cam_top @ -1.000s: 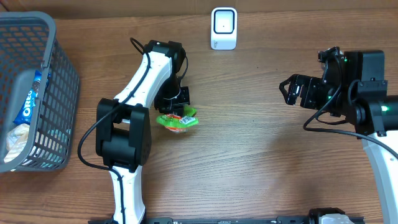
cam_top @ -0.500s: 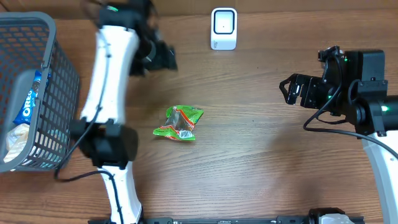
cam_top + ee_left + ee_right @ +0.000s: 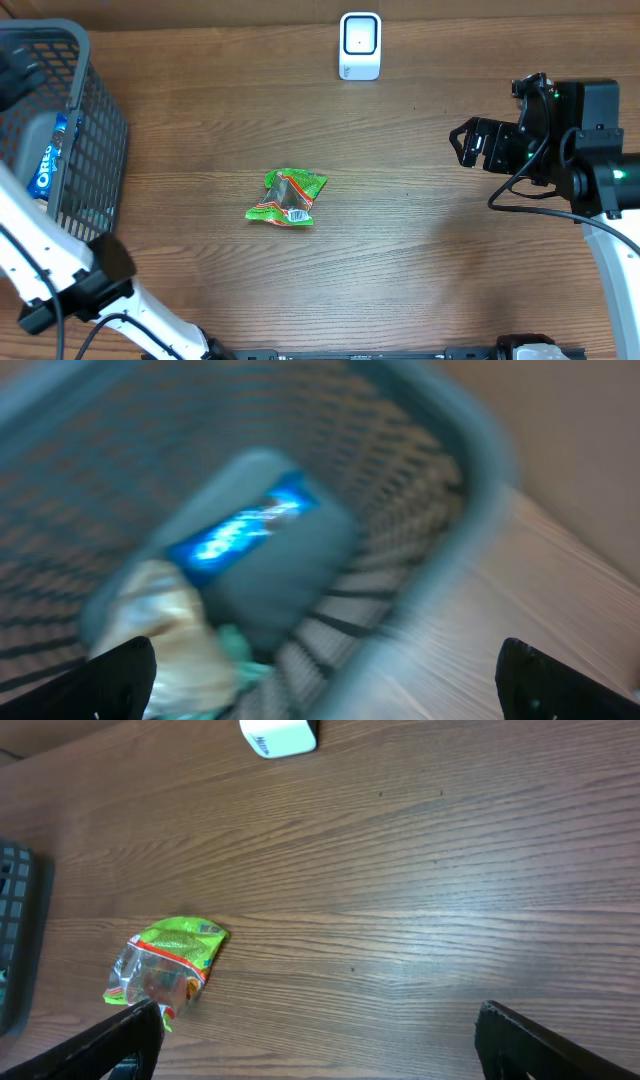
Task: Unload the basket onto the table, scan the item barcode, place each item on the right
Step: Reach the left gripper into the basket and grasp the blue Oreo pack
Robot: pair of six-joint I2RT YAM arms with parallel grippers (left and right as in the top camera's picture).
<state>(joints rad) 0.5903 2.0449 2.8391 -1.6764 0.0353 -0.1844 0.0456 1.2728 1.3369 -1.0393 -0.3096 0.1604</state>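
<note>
Table: mid-brown wood grain running side to side; at its middle, snack packet, bright green with orange-red trim, a clear silvery window and a small white patch. At the far edge, barcode scanner, white with a pale grey face; at the left edge, basket, grey-blue open mesh, with an Oreo pack inside, blue with white lettering.
</note>
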